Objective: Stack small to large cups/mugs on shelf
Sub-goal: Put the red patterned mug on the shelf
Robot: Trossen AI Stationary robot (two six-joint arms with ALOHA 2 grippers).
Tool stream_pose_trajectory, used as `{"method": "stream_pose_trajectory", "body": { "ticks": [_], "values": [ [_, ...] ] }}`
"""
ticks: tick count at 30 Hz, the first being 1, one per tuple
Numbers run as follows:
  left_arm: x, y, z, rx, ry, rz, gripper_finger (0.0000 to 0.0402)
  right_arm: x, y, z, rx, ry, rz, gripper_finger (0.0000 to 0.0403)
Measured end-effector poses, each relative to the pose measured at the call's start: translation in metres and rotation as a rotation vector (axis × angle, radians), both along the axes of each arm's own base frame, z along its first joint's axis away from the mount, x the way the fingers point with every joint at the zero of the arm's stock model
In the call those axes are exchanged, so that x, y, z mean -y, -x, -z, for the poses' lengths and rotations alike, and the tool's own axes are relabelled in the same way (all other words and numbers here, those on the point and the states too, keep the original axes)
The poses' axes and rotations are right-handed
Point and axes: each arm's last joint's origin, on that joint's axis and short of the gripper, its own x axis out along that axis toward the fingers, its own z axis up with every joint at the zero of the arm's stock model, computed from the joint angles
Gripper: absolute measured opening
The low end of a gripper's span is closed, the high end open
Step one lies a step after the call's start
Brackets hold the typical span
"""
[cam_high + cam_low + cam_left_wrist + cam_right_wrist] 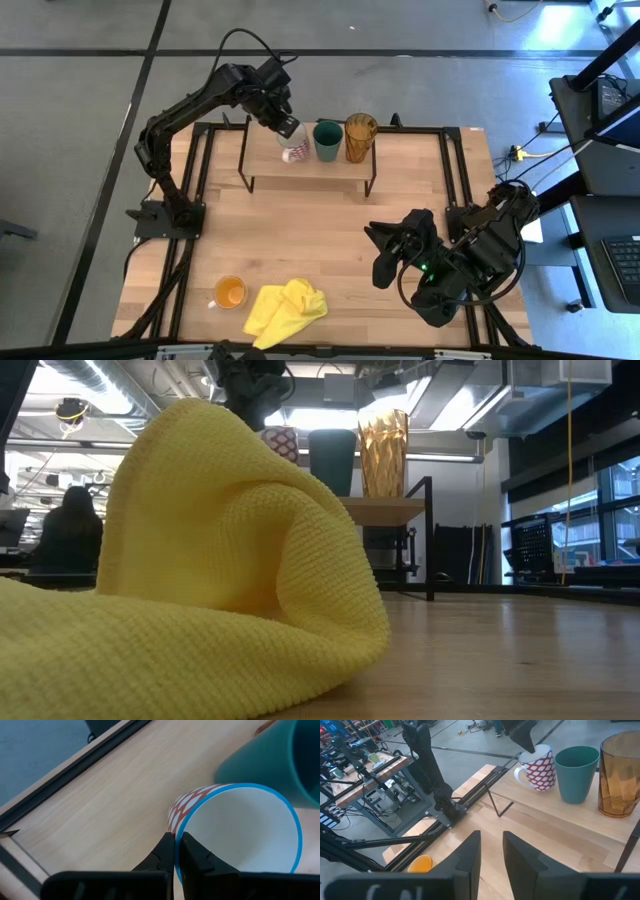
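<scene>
The white mug (295,148) has a red pattern and a blue rim and stands at the left end of the shelf (310,168). The dark green cup (327,140) and the amber tumbler (360,137) stand to its right on the same board. My left gripper (288,126) is shut on the mug's rim. The small orange mug (230,292) stands on the table near the front left, beside the yellow cloth (287,308). My right gripper (385,255) is open and empty over the table's right side. My left gripper pinches the mug's rim (176,834) between its two fingers, one finger (192,856) inside the mug and one (161,854) outside against the patterned wall. The fingers come from above, slanting down (526,739). The mug's bottom (540,786) rests on the shelf board.
The green cup (576,767) stands close beside the held mug (537,767), with the tumbler (620,775) beyond it. The yellow cloth (200,560) fills the foreground of the low view. Black frame rails run along the table's left and right sides.
</scene>
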Motion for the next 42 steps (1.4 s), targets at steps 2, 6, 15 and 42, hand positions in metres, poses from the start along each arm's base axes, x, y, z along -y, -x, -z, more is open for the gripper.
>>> {"method": "stream_pose_trajectory", "body": {
  "ticks": [2, 6, 15, 42],
  "values": [
    [0.0, 0.001, 0.0, -0.012, -0.002, -0.003, 0.0002, 0.0, 0.0, 0.0, 0.0, 0.0, 0.0, 0.0083],
    [0.001, 0.001, 0.001, -0.017, 0.001, -0.003, 0.0002, 0.0, 0.0, 0.0, 0.0, 0.0, 0.0, 0.0083],
    [0.003, 0.0, 0.001, -0.016, 0.001, 0.01, 0.0018, 0.0, 0.0, 0.0, 0.0, 0.0, -0.001, 0.0083],
    [0.005, -0.003, 0.012, -0.032, 0.031, 0.042, 0.0025, 0.0, 0.001, 0.001, -0.012, 0.011, -0.003, 0.0083]
  ]
}}
